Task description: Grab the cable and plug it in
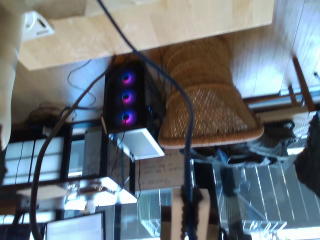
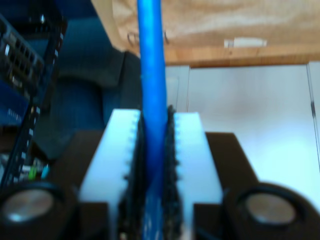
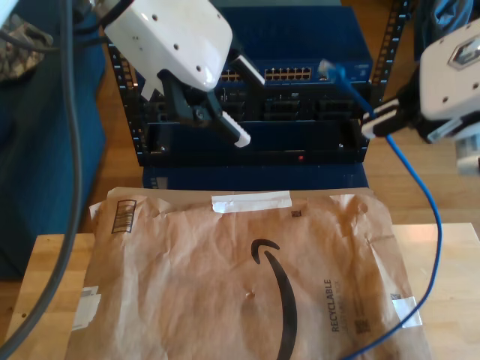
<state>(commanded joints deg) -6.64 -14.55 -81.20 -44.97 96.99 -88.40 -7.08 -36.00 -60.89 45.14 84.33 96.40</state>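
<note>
First wrist view: looking out over the room, blurry. Dark PC tower with three glowing pink-blue fans, wicker chair beside it, pale wood worktop edge past both. Thick dark cable runs across the frame. Pincer tips seen here.

Second wrist view: my second gripper, white ridged pads clamped together on the cable, bright blue, running straight out from between the pads. Dark rack with port rows off to one side (out of focus).

Exterior view: my second gripper at about 3 o'clock, white arm housing behind it, pincer clamped on the blue cable. Short end of the cable rises from the pincer toward 11 o'clock, its plug in the air just in front of the blue rack, near a row of ports; cannot tell if it touches. The long end drops toward 5 o'clock, over the worktop edge and off the bottom of the frame. My first gripper at about 11 o'clock in front of the rack, pointing down toward 5 o'clock, nothing in it; the pincer is wide open. Big brown paper mailer covers most of the worktop.
</note>
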